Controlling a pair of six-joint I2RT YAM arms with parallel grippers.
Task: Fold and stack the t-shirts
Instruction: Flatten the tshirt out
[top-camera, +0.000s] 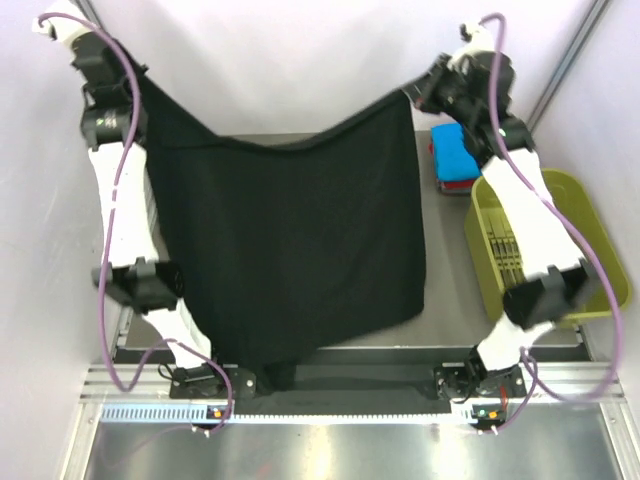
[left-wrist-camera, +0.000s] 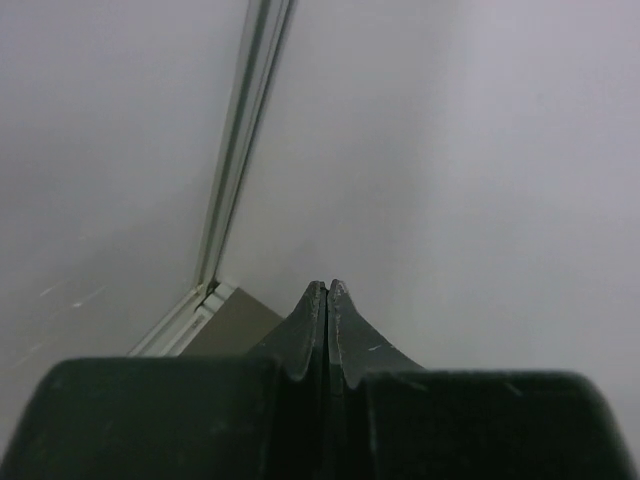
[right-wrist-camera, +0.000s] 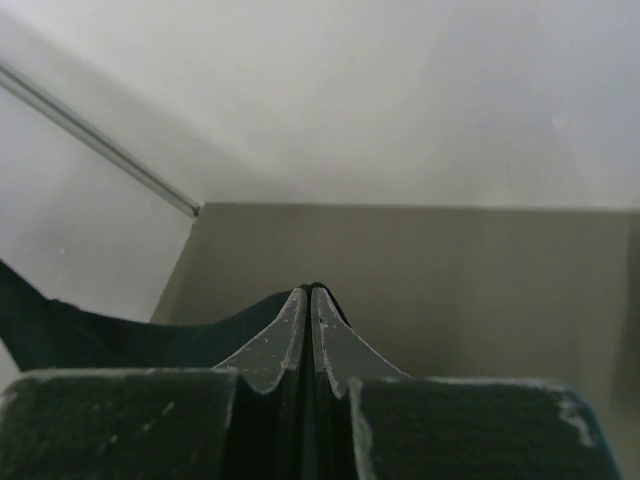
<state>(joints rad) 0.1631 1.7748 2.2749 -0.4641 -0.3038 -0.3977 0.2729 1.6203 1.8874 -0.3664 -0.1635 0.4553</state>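
Two grippers hold the black t-shirt (top-camera: 300, 240) stretched above the table (top-camera: 440, 310): the left gripper (top-camera: 135, 85) pinches its upper left corner and the right gripper (top-camera: 410, 97) its upper right, both with fingers pressed tight together. The cloth sags between them and hangs down to the near edge of the table. Folded blue and red t-shirts (top-camera: 455, 160) lie at the far right, apparently just beside the olive basket (top-camera: 580, 215).

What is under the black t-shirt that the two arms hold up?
Under the black t-shirt, only strips of the grey table show, at its right and near edges. The cloth hangs spread between the left gripper and right gripper, hiding the middle, so anything lying there cannot be seen.
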